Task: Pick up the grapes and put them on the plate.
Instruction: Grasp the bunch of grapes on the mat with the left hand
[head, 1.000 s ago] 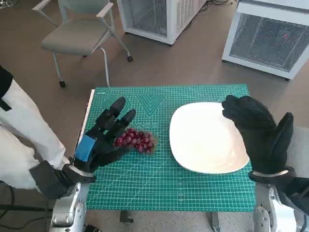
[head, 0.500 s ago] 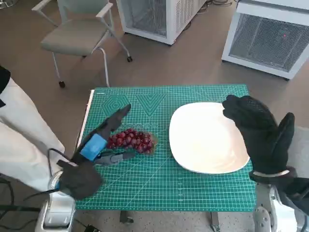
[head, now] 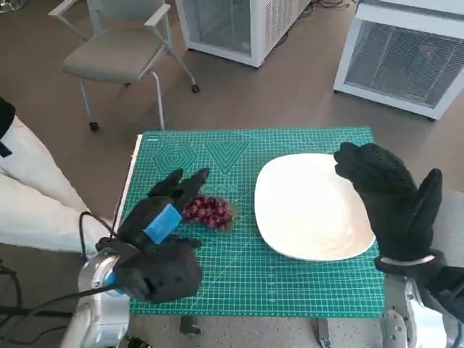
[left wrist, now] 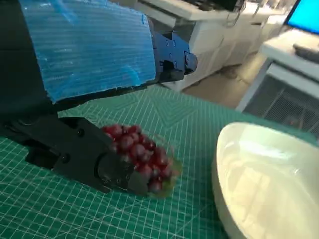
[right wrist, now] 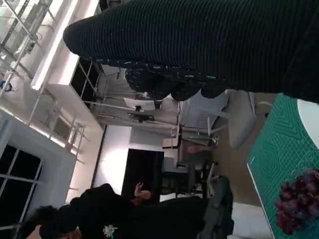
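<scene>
Left robot hand point(head: 168, 212) now rolled over beside the grapes point(head: 210, 212), blue-taped back up, where half a second ago lay edge-on beside them and a second ago flat with fingers spread. Fingers point(left wrist: 119, 172) seen in the left wrist view open beside the bunch, not yet touching it: a grasp being readied, nothing lifted. Means the pick-up is just beginning; grapes lie on the green mat point(head: 239, 283) of the tabletop, just beside the plate point(head: 304, 210) but apart from it.

Right robot hand point(head: 388, 199) unmoved, upright by the plate's right edge, fingers apart, holding nothing.

Grapes: small, glossy, dark-red spheres, tightly clustered, likely soft and easily crushed. Plate: smooth white, glazed, shallow, rounded-square. Mat: matte, printed with a fine grid. Glove: ribbed knit.
</scene>
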### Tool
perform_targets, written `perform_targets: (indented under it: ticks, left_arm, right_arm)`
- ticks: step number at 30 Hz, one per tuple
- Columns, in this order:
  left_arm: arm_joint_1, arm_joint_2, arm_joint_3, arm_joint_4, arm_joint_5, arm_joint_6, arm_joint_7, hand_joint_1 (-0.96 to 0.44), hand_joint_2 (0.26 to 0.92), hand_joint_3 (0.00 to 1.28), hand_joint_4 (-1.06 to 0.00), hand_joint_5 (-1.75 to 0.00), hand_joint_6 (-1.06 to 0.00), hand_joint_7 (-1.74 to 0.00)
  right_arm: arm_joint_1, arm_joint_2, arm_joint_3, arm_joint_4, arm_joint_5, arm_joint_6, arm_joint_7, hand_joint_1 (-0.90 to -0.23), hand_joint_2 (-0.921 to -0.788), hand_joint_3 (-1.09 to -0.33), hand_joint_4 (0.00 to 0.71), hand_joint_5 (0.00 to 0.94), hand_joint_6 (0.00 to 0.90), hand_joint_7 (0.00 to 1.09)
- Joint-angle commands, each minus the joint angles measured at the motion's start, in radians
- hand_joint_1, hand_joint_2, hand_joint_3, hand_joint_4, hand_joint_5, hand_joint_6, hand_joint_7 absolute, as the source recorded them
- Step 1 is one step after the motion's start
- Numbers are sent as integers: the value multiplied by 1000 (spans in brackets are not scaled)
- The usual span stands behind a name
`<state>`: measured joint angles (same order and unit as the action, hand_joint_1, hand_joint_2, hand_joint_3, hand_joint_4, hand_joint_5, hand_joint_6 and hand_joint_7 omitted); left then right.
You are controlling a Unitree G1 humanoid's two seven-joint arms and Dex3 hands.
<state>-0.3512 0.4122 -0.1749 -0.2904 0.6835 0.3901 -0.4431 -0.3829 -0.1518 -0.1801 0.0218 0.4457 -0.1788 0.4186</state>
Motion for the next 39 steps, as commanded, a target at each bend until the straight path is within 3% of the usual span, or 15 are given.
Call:
perform_targets:
  ticks: [1, 15, 31, 39]
  left_arm:
    - [-47, 11, -37, 37, 43, 18, 1, 17, 738, 4, -8, -3, -183, -20]
    - [-227, 12, -147, 388, 107, -37, 64, 50, 746, 4, -113, -9, -244, -13]
    - [-499, -99, -287, 963, 117, -15, 71, 82, 763, 10, -97, 0, -252, -6]
    - [-586, -145, -342, 1203, 104, -31, 81, 47, 771, 12, -109, -6, -271, -10]
  right_arm:
    - [20, -1, -1, 3, -4, 9, 0, -369, -921, -646, 416, 753, 200, 1001]
    - [21, -2, -5, 6, -8, 8, -2, -370, -921, -647, 415, 753, 201, 1001]
    - [19, 4, -4, 12, -13, 6, -6, -369, -921, -646, 416, 752, 201, 1000]
    - [26, 8, -3, 2, -13, 10, -8, -369, -921, -644, 416, 751, 203, 1000]
